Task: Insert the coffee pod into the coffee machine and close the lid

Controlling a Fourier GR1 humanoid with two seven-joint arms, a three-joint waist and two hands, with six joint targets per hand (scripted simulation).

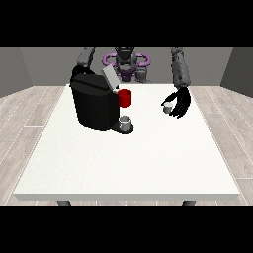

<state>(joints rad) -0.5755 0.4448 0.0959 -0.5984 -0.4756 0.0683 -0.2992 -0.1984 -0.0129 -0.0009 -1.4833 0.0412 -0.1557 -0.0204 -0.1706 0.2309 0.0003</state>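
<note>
Coffee pod (167, 108) on the table beside my open hand (179, 103), right of coffee machine (95, 103).

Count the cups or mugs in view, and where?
1. The red thing right of the coffee machine, beside its raised lid, is its pod holder, not a mug. A small grey cup sits on the machine's base in front. Others may be hidden behind the machine.
</note>
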